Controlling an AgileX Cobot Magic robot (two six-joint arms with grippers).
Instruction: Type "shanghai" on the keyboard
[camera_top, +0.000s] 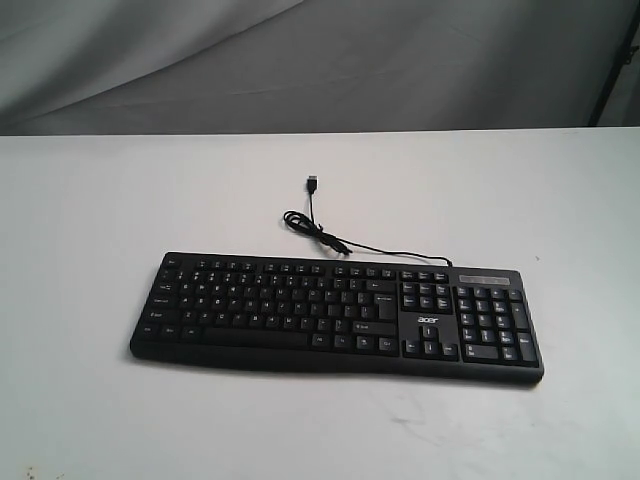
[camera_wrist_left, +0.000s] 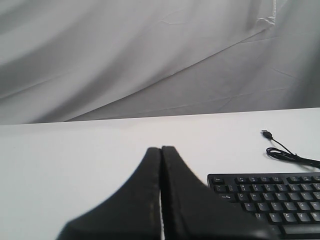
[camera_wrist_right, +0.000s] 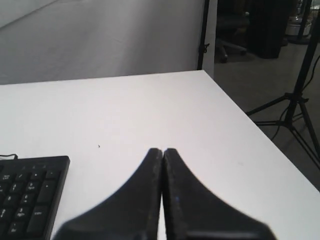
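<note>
Keyboard (camera_top: 335, 315) lies flat near the middle of the white bench (camera_top: 90, 200), with its number pad at the right end in the exterior view. Its thin cable (camera_top: 330, 238) loops away behind it to a loose plug (camera_top: 312, 184) that is joined to nothing. Neither arm shows in that view. The left hand (camera_wrist_left: 161, 150) has its two fingers pressed together with nothing between them and sits off the letter end of the keyboard, over bare bench. The right hand (camera_wrist_right: 162, 151) is closed the same way, off the number-pad end. Closed fingers likely serve as one narrow tip for poking single keys. No key is touched, so typing looks not yet begun. The "s" sits towards the left end, probably the left hand's job.
</note>
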